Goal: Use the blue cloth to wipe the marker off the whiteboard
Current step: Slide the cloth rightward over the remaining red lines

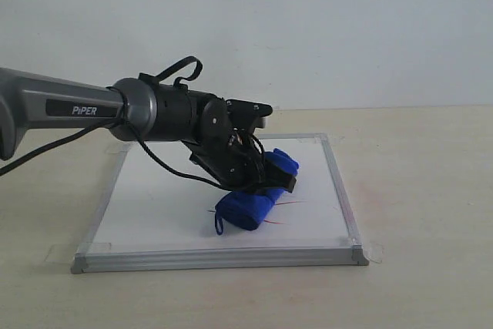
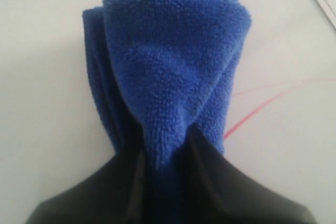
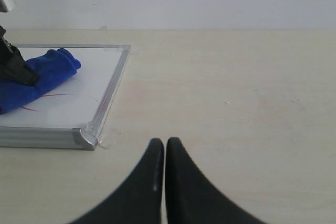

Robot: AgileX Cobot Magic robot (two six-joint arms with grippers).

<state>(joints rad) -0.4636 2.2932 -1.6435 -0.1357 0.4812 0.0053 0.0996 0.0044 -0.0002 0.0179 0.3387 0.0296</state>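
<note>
Left end effector [image 1: 273,179] is pinched down narrow on the blue cloth [image 1: 250,207], which lies as a thick roll on the whiteboard [image 1: 162,206], right of its middle. The roll is pressed over the marker [image 1: 291,203], and thin red strokes show just beside it. The board lies flat on the worktop [image 1: 416,190].

From the left wrist, the dark fingers [image 2: 241,192] squeeze the terry into a narrow waist, and the pile bulges out beyond them. A stroke of the marker [image 2: 257,109] runs out from beside the fabric.

From the right wrist, the right end effector [image 3: 165,150] hangs over bare worktop, well apart from the board, its jaws closed together on nothing.

The cloth looks soft, light and springy. I'd judge it will flatten and drag under pressure rather than slide stiffly. A hold across the middle of the roll, as here, seems right, with the small loop [image 1: 218,225] left free.
</note>
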